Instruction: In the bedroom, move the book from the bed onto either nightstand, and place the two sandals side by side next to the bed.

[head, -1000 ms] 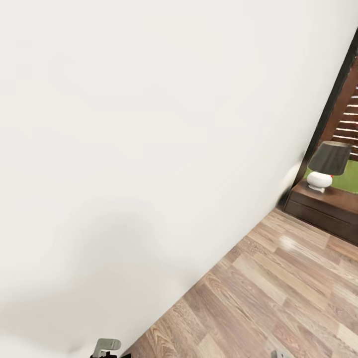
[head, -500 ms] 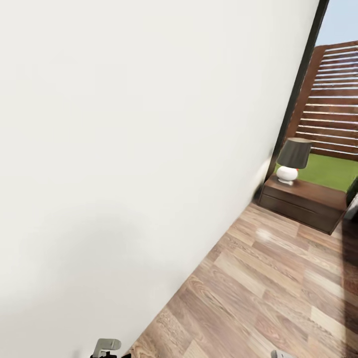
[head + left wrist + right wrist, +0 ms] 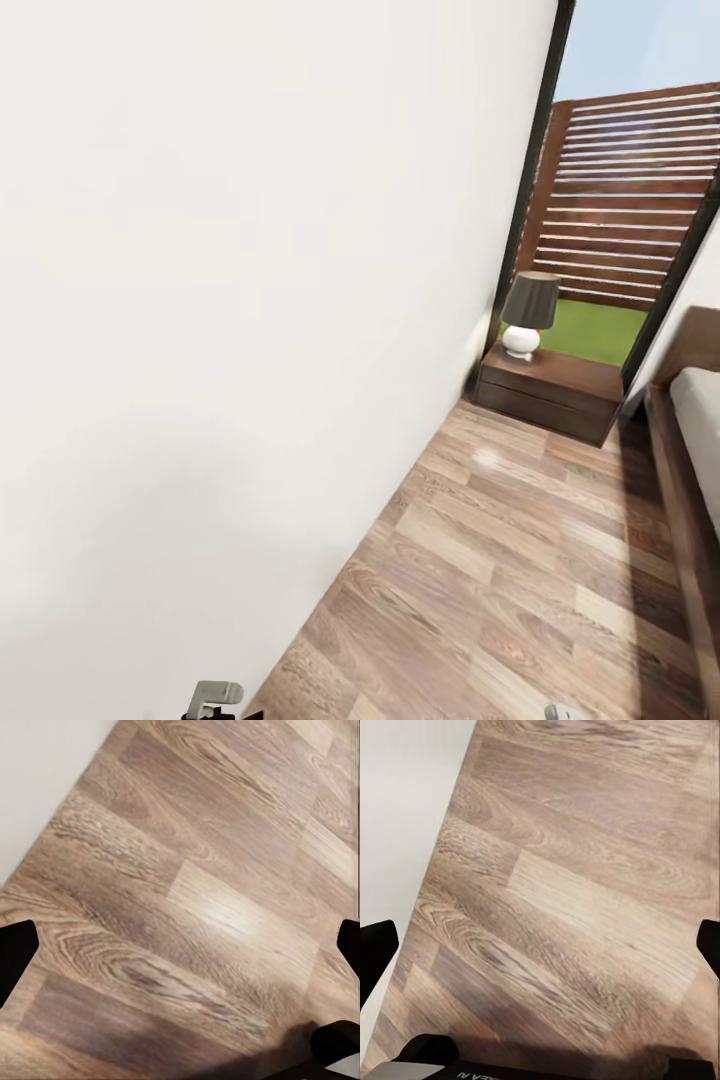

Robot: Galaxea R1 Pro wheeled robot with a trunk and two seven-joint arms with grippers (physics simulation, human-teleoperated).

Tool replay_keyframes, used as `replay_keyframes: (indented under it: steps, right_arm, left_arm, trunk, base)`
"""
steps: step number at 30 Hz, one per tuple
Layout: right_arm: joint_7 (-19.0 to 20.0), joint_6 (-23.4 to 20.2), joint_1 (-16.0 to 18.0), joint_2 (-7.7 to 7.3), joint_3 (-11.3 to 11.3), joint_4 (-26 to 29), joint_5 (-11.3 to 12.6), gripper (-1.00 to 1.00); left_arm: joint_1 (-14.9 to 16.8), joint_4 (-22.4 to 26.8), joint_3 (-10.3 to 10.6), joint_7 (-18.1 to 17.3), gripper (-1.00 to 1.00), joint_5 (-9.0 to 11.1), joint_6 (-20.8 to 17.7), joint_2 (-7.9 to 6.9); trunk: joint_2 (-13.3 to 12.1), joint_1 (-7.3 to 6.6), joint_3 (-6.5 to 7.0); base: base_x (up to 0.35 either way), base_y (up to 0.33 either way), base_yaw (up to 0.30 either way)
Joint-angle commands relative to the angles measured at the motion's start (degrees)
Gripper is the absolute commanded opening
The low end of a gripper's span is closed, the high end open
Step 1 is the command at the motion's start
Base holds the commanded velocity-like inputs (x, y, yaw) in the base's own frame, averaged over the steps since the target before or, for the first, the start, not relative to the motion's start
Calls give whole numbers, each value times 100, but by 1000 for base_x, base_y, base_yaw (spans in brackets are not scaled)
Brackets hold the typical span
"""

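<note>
A plain white wall (image 3: 230, 330) takes up most of the head view, running at a slant down to the wood-plank floor (image 3: 520, 580). At the far end of that wall stands the nightstand (image 3: 548, 392), dark brown with drawer fronts, tucked against the wall's corner under a tall black-framed window (image 3: 620, 200). On its top sits a lamp (image 3: 528, 313) with a white round base and a dark shade. Through the glass there is grass and a slatted wooden fence (image 3: 640, 190). Just beside the nightstand, at the right edge, is the bed (image 3: 690, 470), its dark frame and a strip of pale mattress showing.

The left pincer (image 3: 180, 945) hangs over bare floor, its 2 dark fingertips (image 3: 15, 952) set wide apart with nothing between them. The right pincer (image 3: 540, 945) is the same: spread wide, holding nothing, floor planks and a strip of white wall below it.
</note>
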State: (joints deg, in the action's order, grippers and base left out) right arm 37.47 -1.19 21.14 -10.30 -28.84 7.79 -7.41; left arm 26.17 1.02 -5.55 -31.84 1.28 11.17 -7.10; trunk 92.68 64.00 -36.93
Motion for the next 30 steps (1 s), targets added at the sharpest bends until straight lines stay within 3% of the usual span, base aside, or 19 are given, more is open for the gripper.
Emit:
replay_keyframes:
  steps: [1,30]
  right_arm:
    - [23,-13,5,2,-51,5,-59,100]
    - [23,-13,5,2,-51,3,-57,100]
  left_arm:
    - [2,-6,-34,-33,100,13,-1,-2]
    - [2,-6,-34,-33,100,13,-1,-2]
  trunk:
    - [3,0,-5]
    - [3,0,-5]
  base:
    - [1,0,-300]
    - [0,0,-300]
